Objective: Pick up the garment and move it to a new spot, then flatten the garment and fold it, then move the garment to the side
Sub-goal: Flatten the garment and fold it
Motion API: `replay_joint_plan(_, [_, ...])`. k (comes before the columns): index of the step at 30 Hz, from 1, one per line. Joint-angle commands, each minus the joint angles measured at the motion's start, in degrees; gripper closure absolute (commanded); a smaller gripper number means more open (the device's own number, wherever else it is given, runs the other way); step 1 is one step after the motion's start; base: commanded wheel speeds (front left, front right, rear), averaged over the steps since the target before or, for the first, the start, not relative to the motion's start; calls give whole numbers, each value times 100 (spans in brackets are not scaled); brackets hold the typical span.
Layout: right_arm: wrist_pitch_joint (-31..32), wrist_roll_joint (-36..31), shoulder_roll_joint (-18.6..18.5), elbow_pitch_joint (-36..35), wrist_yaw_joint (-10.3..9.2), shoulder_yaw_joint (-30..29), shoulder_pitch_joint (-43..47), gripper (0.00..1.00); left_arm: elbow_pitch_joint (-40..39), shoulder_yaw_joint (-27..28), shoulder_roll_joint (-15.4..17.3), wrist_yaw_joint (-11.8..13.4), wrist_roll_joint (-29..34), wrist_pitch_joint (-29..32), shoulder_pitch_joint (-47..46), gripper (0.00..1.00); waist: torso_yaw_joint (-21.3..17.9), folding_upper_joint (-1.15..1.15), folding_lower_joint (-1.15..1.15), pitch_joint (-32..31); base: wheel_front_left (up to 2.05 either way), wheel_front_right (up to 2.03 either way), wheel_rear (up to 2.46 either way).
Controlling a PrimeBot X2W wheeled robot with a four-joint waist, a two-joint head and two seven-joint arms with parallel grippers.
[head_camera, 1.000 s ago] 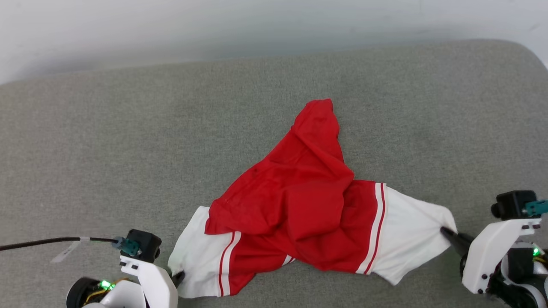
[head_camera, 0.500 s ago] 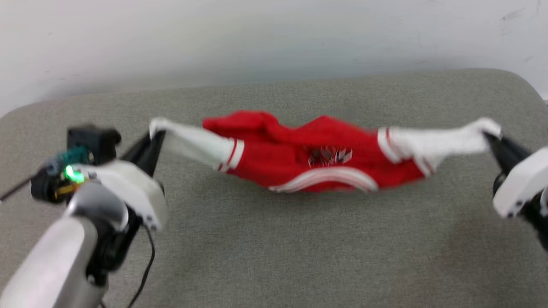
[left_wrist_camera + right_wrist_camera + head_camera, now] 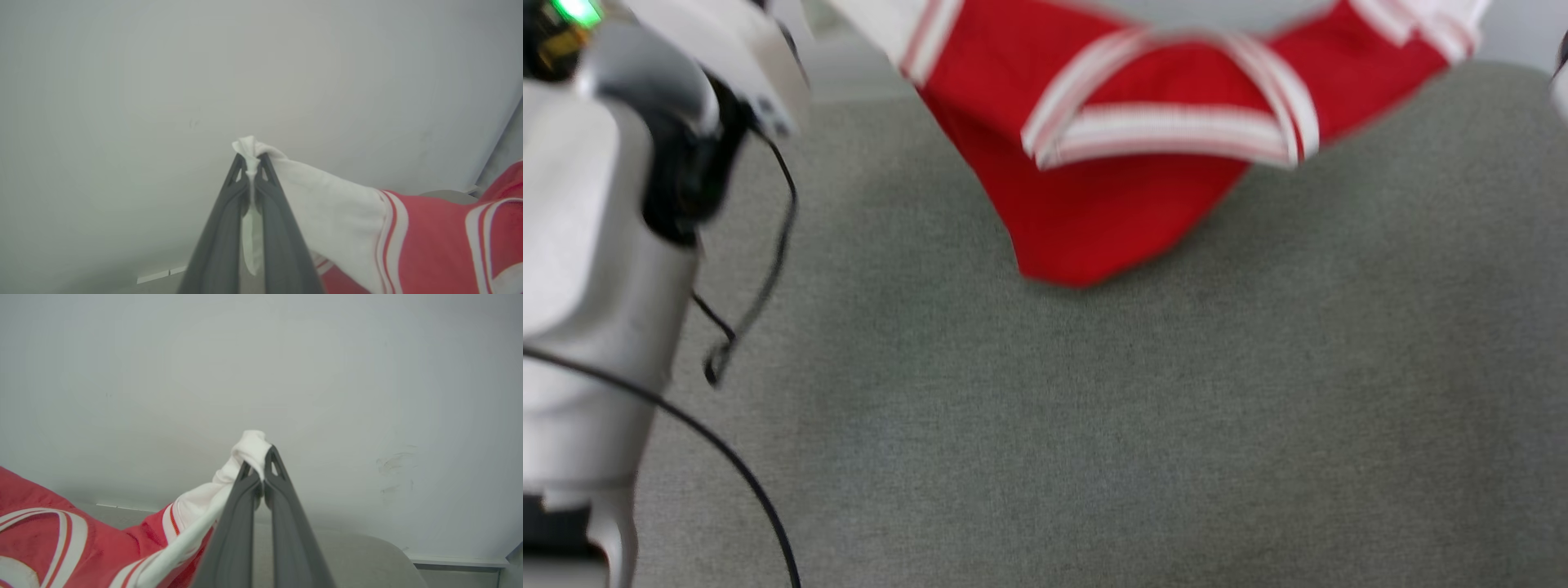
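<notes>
The garment (image 3: 1094,196), a red shirt with white sleeves and striped trim, hangs in the air over the grey cushion (image 3: 1143,425), its lowest red point just above the fabric. In the left wrist view my left gripper (image 3: 251,157) is shut on the tip of one white sleeve (image 3: 327,204). In the right wrist view my right gripper (image 3: 258,459) is shut on the other white sleeve (image 3: 200,498). In the head view the pale left forearm (image 3: 596,245) fills the left side, with the shirt stretched across the top edge. The picture is blurred.
A black cable (image 3: 743,302) dangles from the left arm over the cushion. A plain pale wall (image 3: 163,81) stands behind the cushion, with a baseboard at its foot.
Both grippers have lifted the garment off the cushion by its sleeves and raised it high. The head view has shifted as well.
</notes>
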Motion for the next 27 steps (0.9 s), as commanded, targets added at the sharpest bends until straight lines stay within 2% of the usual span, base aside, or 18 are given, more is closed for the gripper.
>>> replay_joint_plan(1, [-102,29,-53,129,-2,41,-436,100,249,30,-47,-46,95,-154,-421,100,-7,0,0,427,0,0,0])
replay_joint_plan(7, [-542,-68,-219,622,-2,292,-1872,100,1133,188,-104,-64,317,-678,-1847,100,-21,0,0,1161,0,0,0])
replay_joint_plan(14, [-1078,-162,-323,1226,-2,540,-3380,100,1698,150,-34,-161,639,-1090,-3245,100,-31,0,0,1893,0,0,0])
replay_joint_plan(22, [-1443,-79,-184,1872,-2,932,-4041,100,2207,16,-137,-264,737,-1275,-3759,100,-15,0,0,2345,0,0,0])
replay_joint_plan(27, [-1663,111,3,2407,-2,1264,-3914,100,2716,9,-303,-344,598,-1443,-3523,100,-17,0,0,2463,0,0,0])
